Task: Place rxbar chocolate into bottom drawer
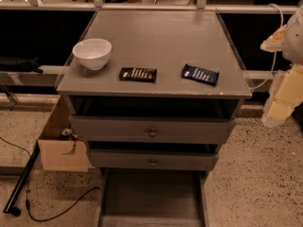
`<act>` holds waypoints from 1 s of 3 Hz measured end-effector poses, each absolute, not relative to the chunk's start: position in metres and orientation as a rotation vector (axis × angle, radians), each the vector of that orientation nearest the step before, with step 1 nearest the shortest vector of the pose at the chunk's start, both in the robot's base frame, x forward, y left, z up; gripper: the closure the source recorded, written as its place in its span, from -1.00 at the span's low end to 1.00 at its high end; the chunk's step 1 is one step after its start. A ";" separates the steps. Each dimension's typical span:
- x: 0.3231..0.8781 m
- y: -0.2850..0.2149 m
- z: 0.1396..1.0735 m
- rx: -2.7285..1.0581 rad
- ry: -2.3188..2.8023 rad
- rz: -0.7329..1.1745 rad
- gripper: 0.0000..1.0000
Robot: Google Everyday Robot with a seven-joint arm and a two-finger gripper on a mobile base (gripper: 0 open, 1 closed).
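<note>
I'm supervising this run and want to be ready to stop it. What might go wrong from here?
The pincer hangs at the right edge, nearer the blue-wrapped bar than the rxbar chocolate, so it may grab the wrong one. The two knobbed drawers stand shut above the open bottom drawer, so a released bar might hit one instead.

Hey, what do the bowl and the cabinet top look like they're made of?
Bowl: smooth white with a soft sheen, probably ceramic or hard plastic. Cabinet top: matte grey paint, likely over wood, with pale chips along the front edge. The gripper hangs to the right of the cabinet.
</note>
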State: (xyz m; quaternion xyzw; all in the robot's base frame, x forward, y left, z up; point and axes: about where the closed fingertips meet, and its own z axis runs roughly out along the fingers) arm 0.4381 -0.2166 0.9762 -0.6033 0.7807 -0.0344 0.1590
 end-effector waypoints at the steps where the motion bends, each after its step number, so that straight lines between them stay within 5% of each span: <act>1: 0.439 -0.216 0.979 -1.726 2.217 -0.102 -1.00; 3: 0.489 -0.205 0.984 -1.667 2.104 0.082 -1.00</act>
